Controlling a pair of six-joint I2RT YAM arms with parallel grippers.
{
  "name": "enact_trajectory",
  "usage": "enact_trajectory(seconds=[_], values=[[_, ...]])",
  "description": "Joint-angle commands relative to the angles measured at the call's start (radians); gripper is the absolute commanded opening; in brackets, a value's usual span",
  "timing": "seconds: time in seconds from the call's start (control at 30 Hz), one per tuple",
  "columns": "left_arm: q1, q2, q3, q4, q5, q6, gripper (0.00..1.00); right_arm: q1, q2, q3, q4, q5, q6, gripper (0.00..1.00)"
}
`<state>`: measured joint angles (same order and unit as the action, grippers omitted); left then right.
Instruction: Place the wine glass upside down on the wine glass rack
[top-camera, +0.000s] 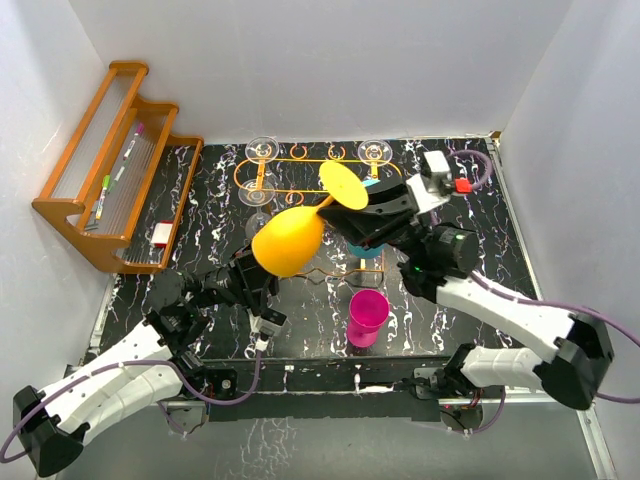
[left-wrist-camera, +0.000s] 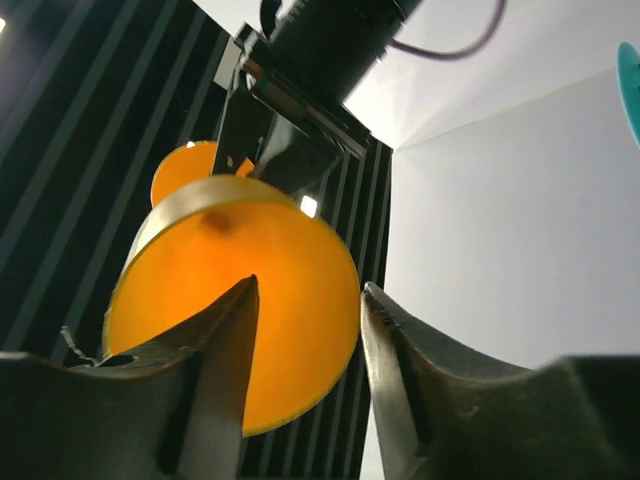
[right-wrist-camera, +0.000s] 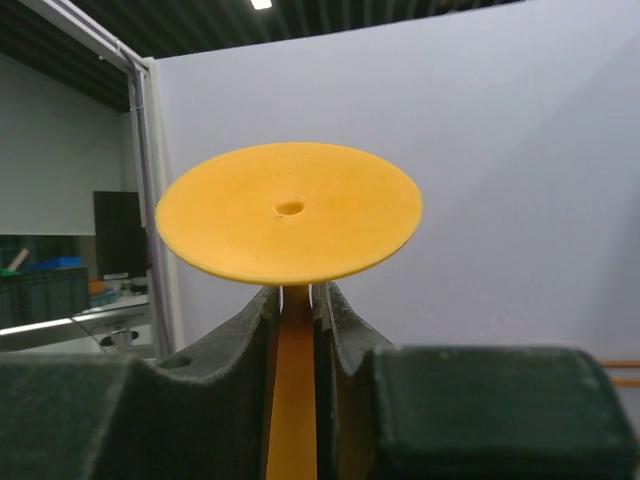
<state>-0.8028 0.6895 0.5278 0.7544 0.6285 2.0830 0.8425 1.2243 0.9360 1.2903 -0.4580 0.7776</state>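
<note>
- The pink cup (top-camera: 367, 317) stands near the raised, tilted wine glass (top-camera: 288, 240); clear glasses (top-camera: 262, 150) occupy the wine glass rack (top-camera: 290, 160) behind it.
- Your right gripper (right-wrist-camera: 297, 295) clamps the stem; your left gripper (left-wrist-camera: 305, 290) is at the bowl, jaws apart.

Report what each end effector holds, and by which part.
Right end effector: shut on the yellow wine glass, pinching its stem just under the foot. Left end effector: jaws apart around the bowl, gripping nothing.
</note>
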Motion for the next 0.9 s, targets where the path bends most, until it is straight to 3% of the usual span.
enact_trajectory(seconds=[0.0,0.17,0.33,0.63,0.87], values=[[0.004,-0.036,-0.014,0.025,0.016,-0.018,0.48,0.001,-0.156,0.057,-0.199,0.119,-0.199,0.08],[0.004,-0.065,-0.048,0.025,0.009,-0.027,0.63,0.001,-0.243,0.098,-0.385,0.141,-0.318,0.08],[0.004,-0.12,-0.098,0.03,-0.019,-0.071,0.68,0.001,-0.334,0.122,-0.69,0.144,-0.416,0.08],[0.007,-0.241,-0.2,0.002,-0.062,-0.146,0.68,0.001,-0.469,-0.021,-1.085,0.222,-0.457,0.08],[0.007,-0.29,-0.202,-0.034,-0.169,-0.271,0.66,0.001,-0.489,-0.116,-1.154,0.363,-0.426,0.08]])
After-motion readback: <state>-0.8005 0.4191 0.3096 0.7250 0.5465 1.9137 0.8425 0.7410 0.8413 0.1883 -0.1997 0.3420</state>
